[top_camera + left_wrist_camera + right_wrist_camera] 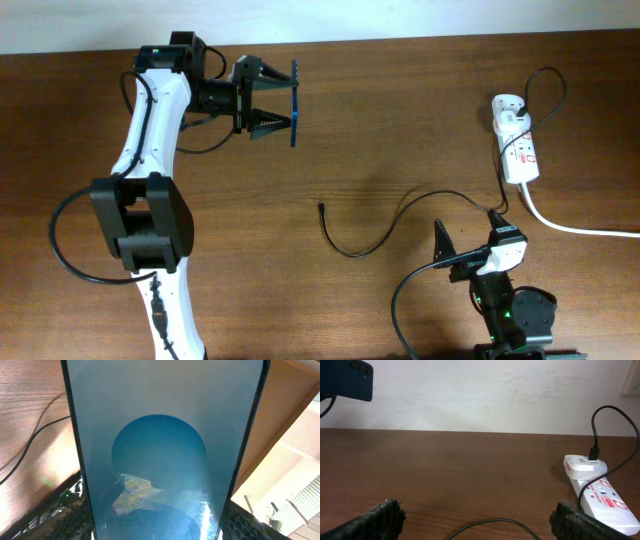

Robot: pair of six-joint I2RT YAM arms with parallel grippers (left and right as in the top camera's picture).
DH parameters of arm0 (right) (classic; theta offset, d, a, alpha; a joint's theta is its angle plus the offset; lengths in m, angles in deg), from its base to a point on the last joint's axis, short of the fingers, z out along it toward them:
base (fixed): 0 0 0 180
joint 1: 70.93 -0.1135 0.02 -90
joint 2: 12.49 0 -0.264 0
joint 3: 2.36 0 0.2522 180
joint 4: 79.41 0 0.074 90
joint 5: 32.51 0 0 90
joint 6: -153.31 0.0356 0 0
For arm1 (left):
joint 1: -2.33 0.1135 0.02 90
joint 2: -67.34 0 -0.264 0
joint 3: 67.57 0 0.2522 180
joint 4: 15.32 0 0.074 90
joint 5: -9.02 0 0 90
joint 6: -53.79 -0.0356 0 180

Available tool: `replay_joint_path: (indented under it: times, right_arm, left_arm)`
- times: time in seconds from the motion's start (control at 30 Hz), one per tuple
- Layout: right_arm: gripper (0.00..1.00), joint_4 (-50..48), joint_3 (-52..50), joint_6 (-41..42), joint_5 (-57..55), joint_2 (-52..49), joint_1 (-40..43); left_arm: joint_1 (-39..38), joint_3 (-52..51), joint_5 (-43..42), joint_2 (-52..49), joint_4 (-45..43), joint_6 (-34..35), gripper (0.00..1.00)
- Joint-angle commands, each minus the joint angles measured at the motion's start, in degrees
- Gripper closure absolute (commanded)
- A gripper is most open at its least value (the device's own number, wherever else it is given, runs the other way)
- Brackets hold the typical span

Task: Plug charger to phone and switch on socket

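Grips the phone [294, 103] in the left gripper [284, 103], jaws set wide and pressed against its two long edges. Holds it raised off the table [400, 120], over the far left part, edge-on from overhead as a thin blue line. Turns the screen [160, 435] toward the left wrist camera, filling that view with pale blue around a deeper blue disc.

Has the right gripper [468, 240] raised well above the table at the near right side, jaws fully apart, empty, aimed at the far wall [470, 390]. Shows both black fingers [385, 520] at the bottom corners of the right wrist view, with a bend of the charger [352, 254] on the table between them. Cannot tell contact there.

Finds the charger lying loose. Starts plugged into the far end of the socket [517, 140], loops out beyond it, doubles back across the socket toward the right gripper, then sweeps left in a shallow sagging curve. Ends in a small black plug [322, 207] near the table's middle, touching nothing, well apart from the phone.

Sets the socket at the far right, flat on the table, long axis toward the wall, red markings on its top face. Cannot make out the switch position. Trails a thick white cord [575, 228] from the socket's near end off the right edge.
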Motion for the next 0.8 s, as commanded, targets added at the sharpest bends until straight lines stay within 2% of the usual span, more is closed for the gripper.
replay_joint_path:
  times: [0.0,0.77]
  right_arm:
    - [0.02,0.3,-0.3,-0.4,-0.3,0.3,-0.5]
    - [0.02,0.3,-0.3,-0.4,-0.3,0.3,-0.5]
  left_arm:
    - [0.5,1.9,-3.7,0.1,-0.1,1.0,0.25]
    - [1.7,1.9,-5.0,0.1,-0.1,1.0,0.25]
